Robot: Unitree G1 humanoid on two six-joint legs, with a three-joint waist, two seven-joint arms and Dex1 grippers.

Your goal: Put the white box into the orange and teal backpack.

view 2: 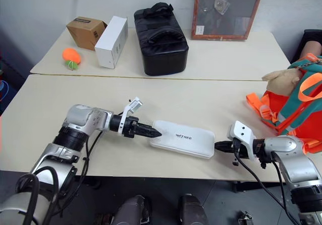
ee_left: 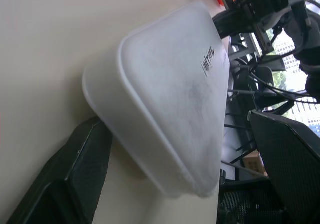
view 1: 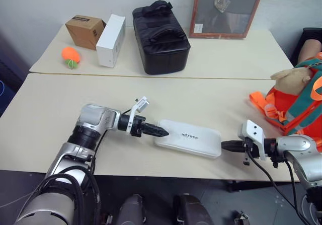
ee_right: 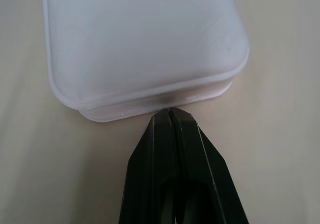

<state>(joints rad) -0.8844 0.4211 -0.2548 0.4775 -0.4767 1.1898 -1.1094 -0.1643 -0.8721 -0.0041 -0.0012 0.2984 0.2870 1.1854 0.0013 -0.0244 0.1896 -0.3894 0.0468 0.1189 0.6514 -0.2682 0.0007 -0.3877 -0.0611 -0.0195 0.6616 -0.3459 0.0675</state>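
Note:
The white box point(view 1: 188, 138) lies flat near the front edge of the table, its grey lettering facing up. My left gripper point(view 1: 160, 131) is at the box's left end and stands open. One of its fingers point(ee_left: 75, 179) lies beside the box's rounded corner point(ee_left: 165, 119); whether it touches the box I cannot tell. My right gripper point(view 1: 225, 145) is shut, and its closed tip point(ee_right: 170, 113) rests against the middle of the box's right end point(ee_right: 150, 48). The orange and teal backpack point(view 1: 297, 109) stands at the table's right edge with a tan plush toy point(view 1: 289, 79) on it.
On the rear table are a black padded bag point(view 1: 161, 33), an upright white carton point(view 1: 110, 40), a brown cardboard box point(view 1: 84, 31) and an orange ball point(view 1: 71, 57). A framed picture point(view 1: 226, 8) leans on the wall. A person's arm point(view 1: 309, 46) shows behind the backpack.

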